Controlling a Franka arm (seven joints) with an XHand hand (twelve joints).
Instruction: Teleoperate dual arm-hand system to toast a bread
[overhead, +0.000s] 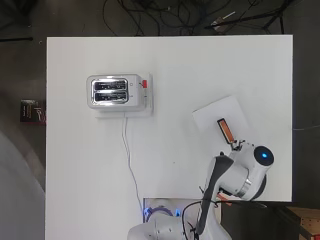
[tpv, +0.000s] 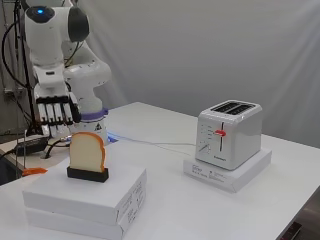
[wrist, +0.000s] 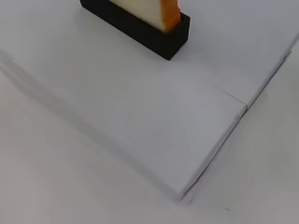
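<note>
Tabletop (overhead: 200, 65), white and rectangular, fills most of the overhead view; dark floor and tangled cables lie beyond its far edge, and a pale curtain hangs behind in the side view. Stacked white boxes (tpv: 95, 197) sit near the right edge, close to the arm's base. On them a bread slice (tpv: 86, 151) stands upright in a black holder (tpv: 88, 174), its long axis running diagonally toward the near-right corner. The hand (tpv: 56, 111) hangs just above and behind the slice, fingers straight and pointing down, touching nothing. The white toaster (overhead: 114, 91) rests on a flat white box (overhead: 148, 107) toward the left edge, slots up, red lever (overhead: 144, 83) raised.
</note>
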